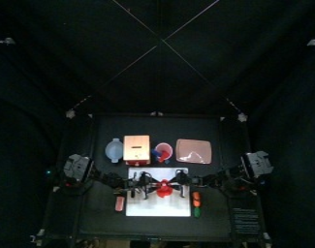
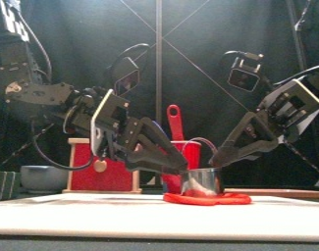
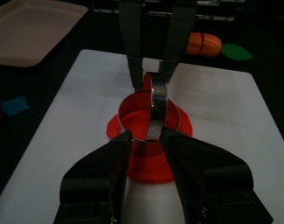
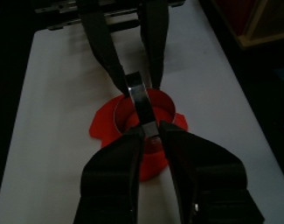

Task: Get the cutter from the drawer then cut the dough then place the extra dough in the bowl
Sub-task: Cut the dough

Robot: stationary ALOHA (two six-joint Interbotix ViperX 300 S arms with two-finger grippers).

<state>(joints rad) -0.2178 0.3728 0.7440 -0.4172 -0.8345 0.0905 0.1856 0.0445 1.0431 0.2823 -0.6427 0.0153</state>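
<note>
The metal cutter (image 2: 201,181) stands on the red dough (image 2: 208,199) at the middle of the white cutting board (image 3: 243,131). The left gripper (image 3: 152,131) and right gripper (image 4: 148,131) each pinch its handle there, from opposite sides.

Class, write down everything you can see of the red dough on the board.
The dough is a flat red piece with an uneven outline, soft-looking. It lies on the white cutting board, about mid-board. The round metal cutter stands on its middle, with red showing round its foot. The left gripper and right gripper meet at the cutter from opposite sides; whether either touches the dough I cannot tell.
</note>
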